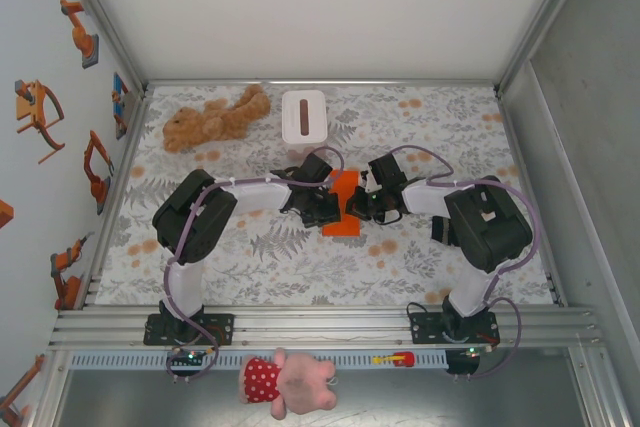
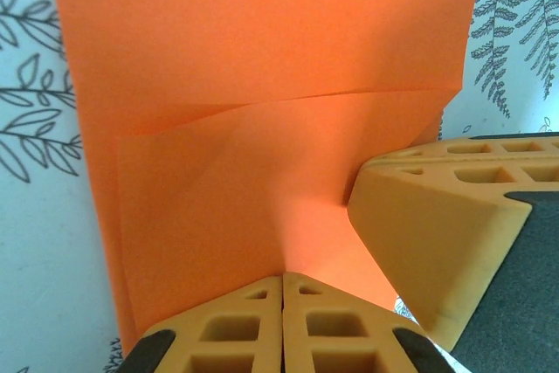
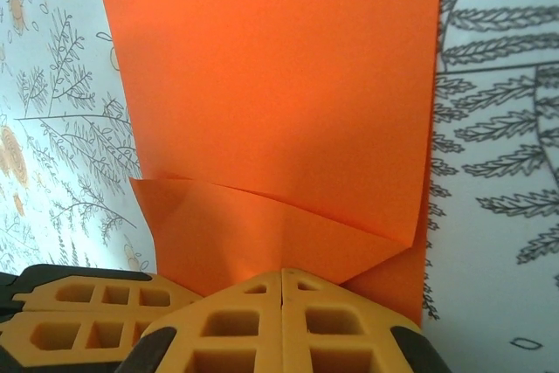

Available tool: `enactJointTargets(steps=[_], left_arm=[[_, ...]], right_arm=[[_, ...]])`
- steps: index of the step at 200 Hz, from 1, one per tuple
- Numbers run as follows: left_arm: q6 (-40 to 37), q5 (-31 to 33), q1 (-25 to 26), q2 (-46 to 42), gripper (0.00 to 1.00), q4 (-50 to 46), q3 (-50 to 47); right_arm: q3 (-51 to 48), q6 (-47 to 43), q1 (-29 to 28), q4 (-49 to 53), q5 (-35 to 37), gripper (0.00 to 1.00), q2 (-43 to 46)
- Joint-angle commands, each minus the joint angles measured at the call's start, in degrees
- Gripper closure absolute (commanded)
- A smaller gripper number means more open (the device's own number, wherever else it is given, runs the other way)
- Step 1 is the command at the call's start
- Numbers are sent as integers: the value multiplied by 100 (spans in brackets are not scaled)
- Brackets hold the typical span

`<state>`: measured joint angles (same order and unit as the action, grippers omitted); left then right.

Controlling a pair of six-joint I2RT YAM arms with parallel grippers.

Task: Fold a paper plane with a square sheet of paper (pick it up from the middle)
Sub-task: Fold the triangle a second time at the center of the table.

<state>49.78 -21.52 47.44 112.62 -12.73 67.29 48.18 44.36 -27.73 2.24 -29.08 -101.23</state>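
Observation:
The square sheet of paper [image 1: 345, 197], bright orange, lies partly folded at the middle of the table between both grippers. In the left wrist view the sheet [image 2: 262, 67] spreads ahead with a crease across it. My left gripper [image 2: 283, 279] is shut with its tips against the paper; a faint ridge runs up from them, and I cannot tell whether paper is pinched. One of the right gripper's fingers [image 2: 437, 233] stands close on the right. In the right wrist view a folded flap [image 3: 262, 233] lies just before my right gripper [image 3: 283, 272], shut, tips on the sheet [image 3: 279, 76].
A white tissue box [image 1: 303, 117] and a brown teddy bear [image 1: 215, 117] sit at the back of the leaf-patterned tabletop [image 1: 430, 127]. A pink plush toy [image 1: 290, 382] lies in front of the arms' mounting rail. Walls close the left, back and right sides.

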Motion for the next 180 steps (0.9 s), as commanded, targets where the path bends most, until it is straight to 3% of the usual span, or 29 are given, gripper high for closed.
enactJointTargets(steps=[1,40,125,180], left_arm=[[-58,-19,-42,181,93,-198,-119],[-56,-20,-66,174,93,-199,-110],[-122,-71,-108,-198,89,-379,-133],[-118,-90,-103,-203,86,-241,74]], right_arm=[[136,98,30,-143,-199,100,212],[232,116,26,-148,-240,100,-4],[400,98,30,527,540,100,-522],[298,202,39,583,649,100,-637]])
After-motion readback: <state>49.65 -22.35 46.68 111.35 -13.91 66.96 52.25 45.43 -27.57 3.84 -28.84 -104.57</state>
